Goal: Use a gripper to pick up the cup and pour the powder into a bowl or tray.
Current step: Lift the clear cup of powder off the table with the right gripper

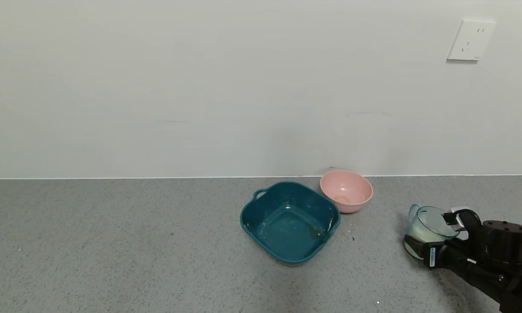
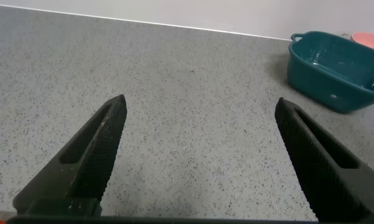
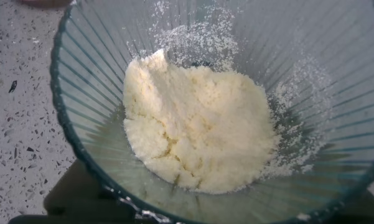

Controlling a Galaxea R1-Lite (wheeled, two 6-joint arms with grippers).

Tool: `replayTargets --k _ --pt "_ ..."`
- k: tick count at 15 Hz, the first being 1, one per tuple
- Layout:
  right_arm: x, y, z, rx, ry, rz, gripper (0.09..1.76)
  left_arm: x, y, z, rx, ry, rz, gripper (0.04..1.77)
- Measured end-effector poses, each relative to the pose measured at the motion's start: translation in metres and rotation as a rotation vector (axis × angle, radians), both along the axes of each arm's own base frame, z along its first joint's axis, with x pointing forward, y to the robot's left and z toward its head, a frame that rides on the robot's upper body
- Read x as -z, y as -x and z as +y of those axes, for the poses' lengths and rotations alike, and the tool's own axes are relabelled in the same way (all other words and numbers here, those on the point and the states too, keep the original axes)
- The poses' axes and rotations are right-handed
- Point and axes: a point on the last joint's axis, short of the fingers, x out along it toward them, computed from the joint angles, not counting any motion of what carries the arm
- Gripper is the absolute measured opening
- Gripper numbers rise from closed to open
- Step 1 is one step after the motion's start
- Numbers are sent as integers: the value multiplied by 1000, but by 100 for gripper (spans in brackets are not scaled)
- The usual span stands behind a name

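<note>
The blue-green ribbed cup (image 1: 427, 226) is at the far right of the counter, between the two black fingers of my right gripper (image 1: 445, 237), which is closing on it. In the right wrist view the cup's wall (image 3: 90, 93) fills the picture, with a heap of off-white powder (image 3: 196, 127) in its bottom and grains clinging to the side. The pale pink bowl (image 1: 346, 190) stands near the wall, to the left of the cup. My left gripper (image 2: 200, 106) is open and empty above bare counter, out of the head view.
A dark teal tray with handles (image 1: 290, 221) sits just left of and in front of the pink bowl; it also shows in the left wrist view (image 2: 336, 71). The grey speckled counter (image 1: 113, 243) runs to a white wall with a socket (image 1: 470, 40).
</note>
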Motion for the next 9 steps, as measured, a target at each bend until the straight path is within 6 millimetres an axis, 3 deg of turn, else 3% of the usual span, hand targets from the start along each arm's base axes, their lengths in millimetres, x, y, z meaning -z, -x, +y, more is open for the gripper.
replayTargets --k 9 --pt "-1 -5 -1 6 -13 -14 132 0 0 0 0 0 0 172"
